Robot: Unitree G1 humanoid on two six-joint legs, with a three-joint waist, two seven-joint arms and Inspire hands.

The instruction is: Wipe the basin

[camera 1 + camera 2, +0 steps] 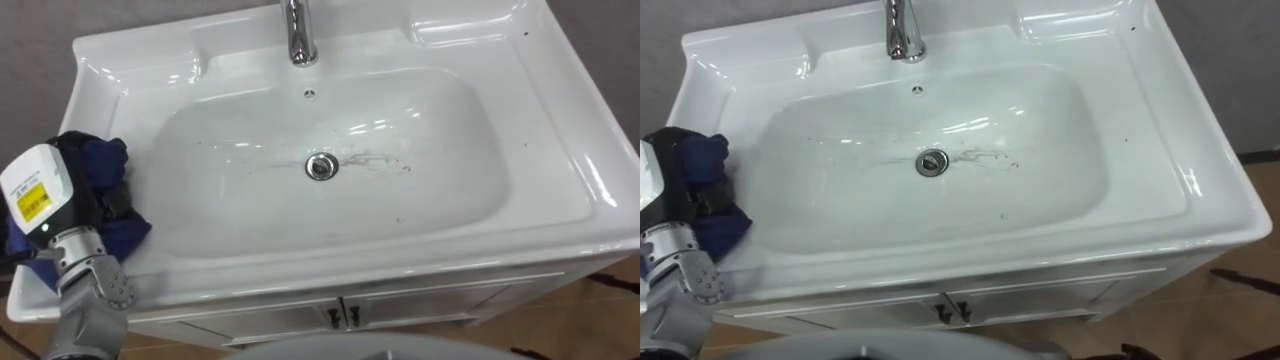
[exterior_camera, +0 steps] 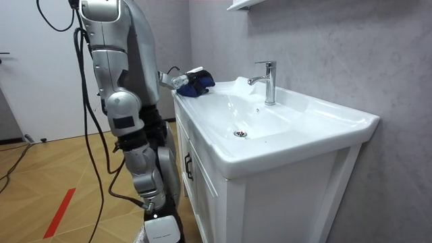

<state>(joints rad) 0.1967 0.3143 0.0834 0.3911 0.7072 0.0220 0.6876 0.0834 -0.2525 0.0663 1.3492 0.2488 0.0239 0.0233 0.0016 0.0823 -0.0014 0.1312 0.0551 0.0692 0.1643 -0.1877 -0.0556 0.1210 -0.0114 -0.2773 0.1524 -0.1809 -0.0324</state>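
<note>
LEFT ROBOT HAND AT THE BASIN'S EDGE: At the lower left of the left eye view, the left robot hand (image 1: 85,190) rests on the flat left ledge of the white basin (image 1: 560,120). Its dark fingers are curled into a bunched blue cloth (image 1: 122,232). The cloth spills in soft folds over the ledge, just outside the bowl's sloping wall and close to the basin's outer left edge and front corner.

To the right the bowl opens wide, a shallow, rounded rectangle of glossy ceramic. At mid-frame a round metal drain (image 1: 320,166) sits at the lowest point, with a small overflow hole (image 1: 309,94) above it. A polished chrome faucet (image 1: 298,35) stands upright on the back ledge at top centre. Thin dark smears (image 1: 375,160) trail rightward from the drain, and a few specks dot the bowl's right half. The right ledge is broad and smooth, rising to a raised lip near the frame's right edge.

Below the front rim, white cabinet doors (image 1: 420,300) meet at a pair of small dark handles (image 1: 340,315). In the room view the robot stands on a wood floor (image 2: 61,169) at the room view's left, close against the cabinet front. A grey textured wall (image 2: 337,47) backs the basin.
</note>
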